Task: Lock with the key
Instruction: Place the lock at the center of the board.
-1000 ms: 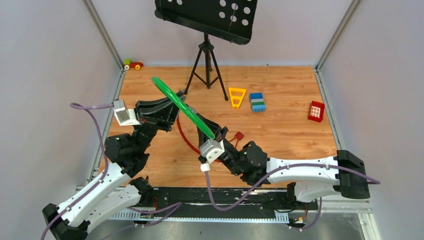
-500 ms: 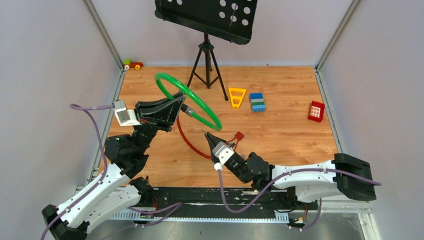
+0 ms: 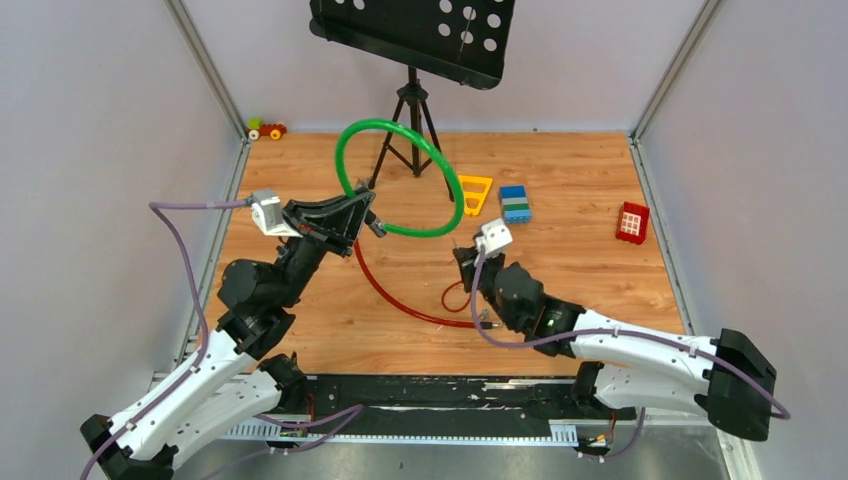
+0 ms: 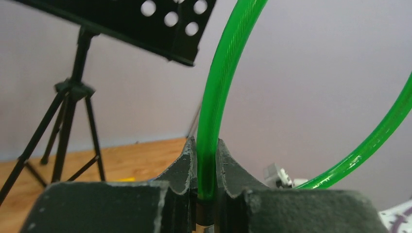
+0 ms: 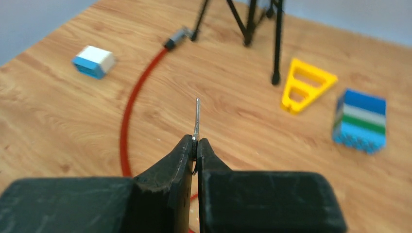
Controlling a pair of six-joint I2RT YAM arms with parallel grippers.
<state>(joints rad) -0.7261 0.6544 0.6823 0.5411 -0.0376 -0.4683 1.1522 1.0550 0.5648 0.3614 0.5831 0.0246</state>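
Top external: high above the near edge, tilted down over the whole wooden table [image 3: 600, 290]. Left wrist: tight behind the left gripper [image 4: 206, 148], nearly level toward the back wall [image 4: 301, 73]; shares the music stand [image 4: 121, 19], upper left, with the overhead. Right wrist: low behind the right gripper [image 5: 196, 143], angled down; shares the yellow triangle [image 5: 315, 69] and striped block [image 5: 362, 121], at right.
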